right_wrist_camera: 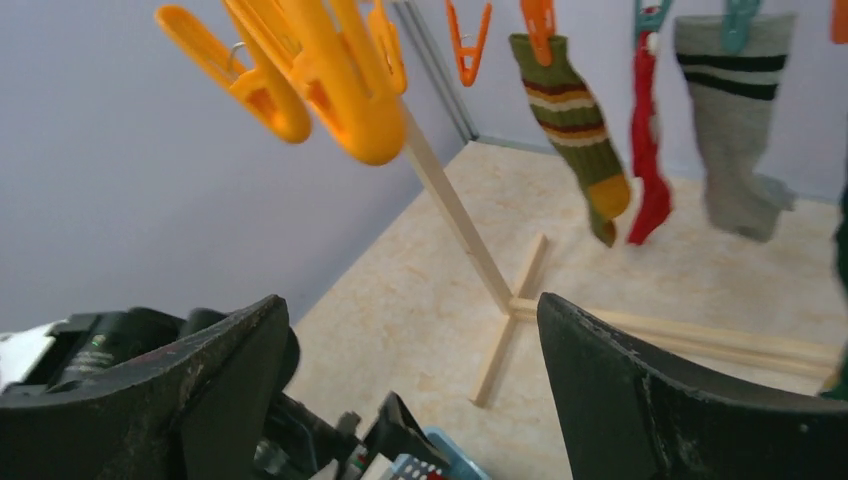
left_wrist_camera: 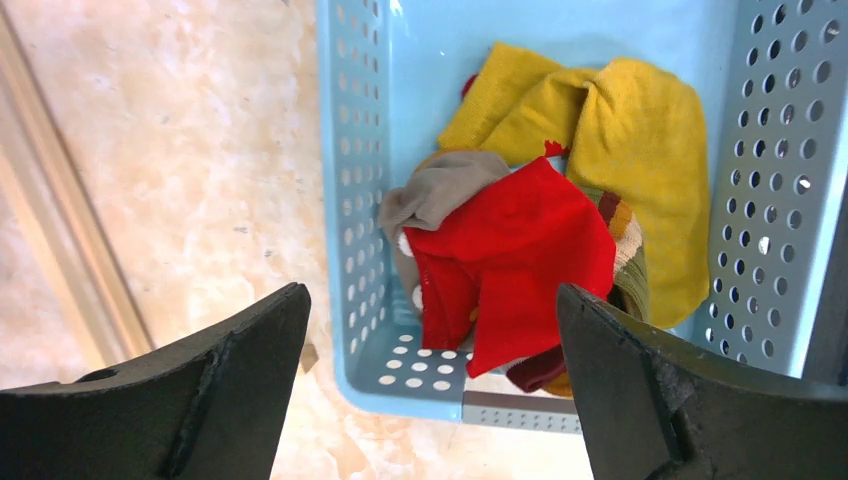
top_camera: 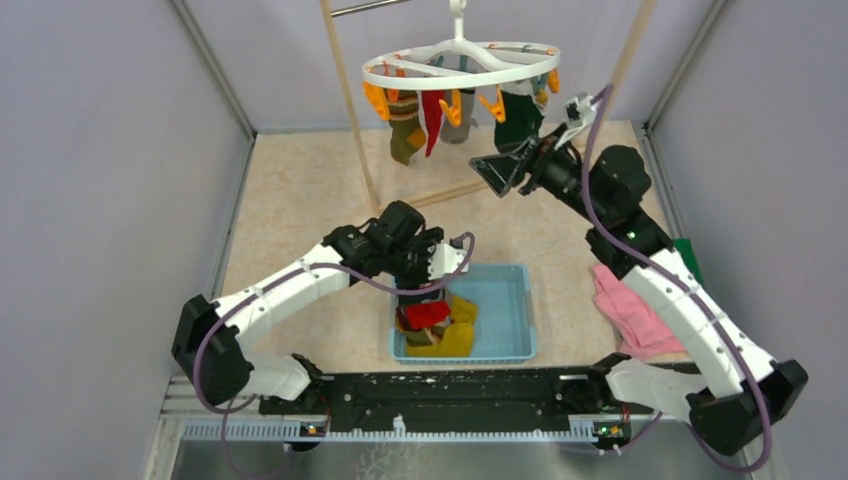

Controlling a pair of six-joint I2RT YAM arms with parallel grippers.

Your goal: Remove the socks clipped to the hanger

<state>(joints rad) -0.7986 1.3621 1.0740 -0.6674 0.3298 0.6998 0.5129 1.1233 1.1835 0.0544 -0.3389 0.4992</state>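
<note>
Socks first: where are they?
— Four hang from the hanger (top_camera: 462, 62), which hooks onto the rod of the wooden rack (top_camera: 350, 110) at the far end of the table (top_camera: 300, 200). From the left in the top view: an olive striped sock (top_camera: 406, 138), a red sock (top_camera: 432, 120), a grey sock (top_camera: 458, 118), and, apart on the right, a dark green sock (top_camera: 520, 118).

What holds them?
— Clips on the white ring. The right wrist view shows an orange one on the olive striped sock and teal ones on the red and grey. Several orange clips (right_wrist_camera: 330, 80) hang empty close to that camera.

Any socks elsewhere?
— Yes, a heap in the blue basket (top_camera: 510, 300) near the arm bases: a red one (left_wrist_camera: 510, 250) on top, a mustard yellow one (left_wrist_camera: 630, 150) to its right and in front of it, a grey one (left_wrist_camera: 440, 190) behind it, and a striped edge showing underneath.

Where is the left gripper (top_camera: 420, 290)?
— Above the far-left part of the basket, pointing down, its jaws spread wide with nothing between them.

And the right gripper (top_camera: 497, 170)?
— Raised towards the hanger, just below and beside the dark green sock. Its jaws are also wide apart and empty. Whether it touches that sock, I cannot tell.

Anything else on the table?
— A pink cloth (top_camera: 630, 310) lies to the right of the basket, with a bit of green cloth (top_camera: 688, 250) behind it, partly hidden by the right arm.
</note>
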